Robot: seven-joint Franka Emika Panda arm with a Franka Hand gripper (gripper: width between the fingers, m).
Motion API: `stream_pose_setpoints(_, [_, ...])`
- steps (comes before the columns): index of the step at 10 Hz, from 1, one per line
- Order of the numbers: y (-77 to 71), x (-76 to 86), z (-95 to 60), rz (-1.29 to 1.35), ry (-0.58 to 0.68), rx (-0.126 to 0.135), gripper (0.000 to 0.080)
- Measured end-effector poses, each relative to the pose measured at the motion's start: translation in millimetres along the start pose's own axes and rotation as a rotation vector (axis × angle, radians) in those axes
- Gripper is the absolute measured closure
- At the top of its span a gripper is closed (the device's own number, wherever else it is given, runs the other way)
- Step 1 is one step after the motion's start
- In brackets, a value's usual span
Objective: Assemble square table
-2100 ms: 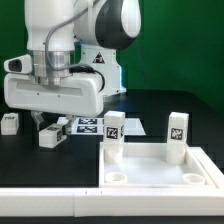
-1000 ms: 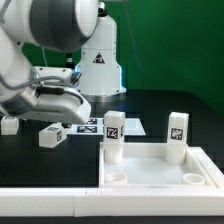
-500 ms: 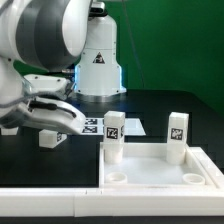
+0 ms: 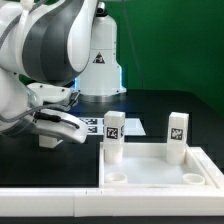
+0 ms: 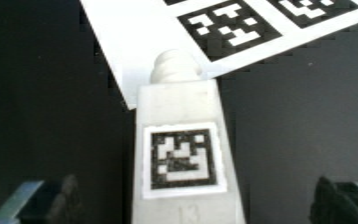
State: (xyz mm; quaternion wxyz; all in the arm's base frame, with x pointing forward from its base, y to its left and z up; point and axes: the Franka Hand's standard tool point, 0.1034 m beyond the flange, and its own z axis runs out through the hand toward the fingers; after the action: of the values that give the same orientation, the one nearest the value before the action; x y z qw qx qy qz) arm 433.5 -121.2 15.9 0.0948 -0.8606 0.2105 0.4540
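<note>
Square table top [image 4: 160, 172] is lying rim-up at the exterior view's right, just behind the long white border wall [image 4: 50, 198]. Two peg legs are standing upright in its far corners, one [image 4: 112, 136] toward the exterior view's left and one [image 4: 177, 136] toward its right, with their tags facing the camera. The two near sockets [image 4: 118, 177] are showing empty, so I am judging the assembly to be about half done.

A third leg [image 5: 179, 140] is lying on its side on the black table [image 4: 150, 105], away from the table top toward the exterior view's left. Its tag is facing up to the wrist camera. Its rounded end is reaching the edge of the marker board [image 5: 229, 25], though I cannot tell if they are touching. In the exterior view the arm is hiding most of this leg.

The gripper [image 5: 194, 203] is hovering over the lying leg with its fingers [image 5: 43, 200] spread wide, one on each long side, and it is pinching nothing. The leg is sitting centred between them, probably so that closing will catch its two flat sides evenly.

The next move, as I am reading it, is asking for a slanted approach and a firm close. Because the leg is lying flat, it will then need turning upright before it can enter a socket, and an off-centre grip could let it swing.
</note>
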Motion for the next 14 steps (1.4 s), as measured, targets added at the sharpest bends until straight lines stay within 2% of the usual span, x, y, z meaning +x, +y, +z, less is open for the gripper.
stream_pose_setpoints(1, [0.2, 0.1, 0.1, 0.000, 0.000, 0.000, 0.0284])
stream_pose_setpoints(2, [0.3, 0.1, 0.1, 0.000, 0.000, 0.000, 0.0284])
stream_pose_setpoints(3, [0.5, 0.1, 0.0, 0.001, 0.000, 0.001, 0.0441])
stream_pose_setpoints(4, [0.5, 0.2, -0.2, 0.001, 0.001, 0.001, 0.0517])
stream_pose_setpoints(5, [-0.5, 1.8, -3.9, -0.002, 0.025, 0.001, 0.0517])
stream_pose_setpoints(6, [-2.8, -5.5, -15.6, -0.014, 0.027, 0.008, 0.0517])
stream_pose_setpoints(7, [-5.2, -12.5, -40.5, -0.027, 0.061, 0.019, 0.0517])
stream_pose_setpoints(8, [-13.9, -16.2, -70.6, -0.051, 0.165, 0.022, 0.0517])
stream_pose_setpoints(9, [-26.4, -32.5, -101.2, -0.087, 0.259, 0.027, 0.0517])
stream_pose_setpoints(10, [-31.7, -36.9, -116.3, -0.110, 0.364, 0.026, 0.0517])
stream_pose_setpoints(11, [-27.3, -32.2, -105.5, -0.099, 0.405, 0.030, 0.0516])
stream_pose_setpoints(14, [-31.5, -23.2, -114.0, -0.104, 0.605, 0.026, 0.0515])
